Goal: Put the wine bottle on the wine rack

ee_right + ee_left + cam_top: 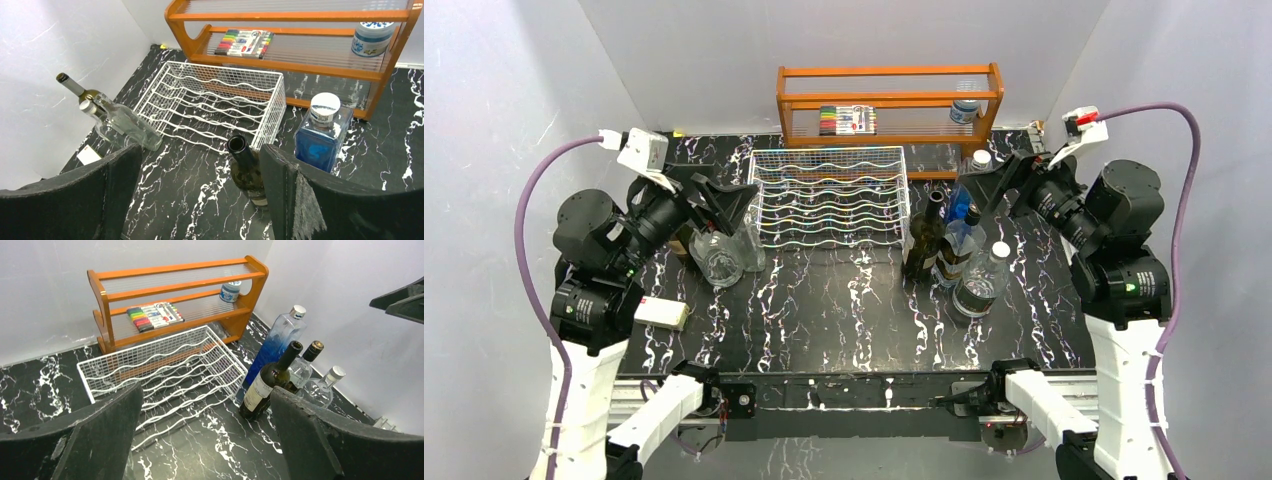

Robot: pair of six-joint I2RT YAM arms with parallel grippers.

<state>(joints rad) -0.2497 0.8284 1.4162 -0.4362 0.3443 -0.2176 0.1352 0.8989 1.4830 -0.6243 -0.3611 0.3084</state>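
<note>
Wine rack (829, 197) holds no bottle; dark wine bottle (923, 240) upright just right of it. Left hand (727, 205), right hand (990, 185) spread, empty. Grasp, placement left.

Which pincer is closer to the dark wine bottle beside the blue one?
The right pincer, open just behind and right of the dark wine bottle. The left pincer hangs open left of the wine rack.

readable text: none | wine bottle (260, 390) label: blurred | marker pack (152, 316) print: too small | jar (230, 291) print: blurred
</note>
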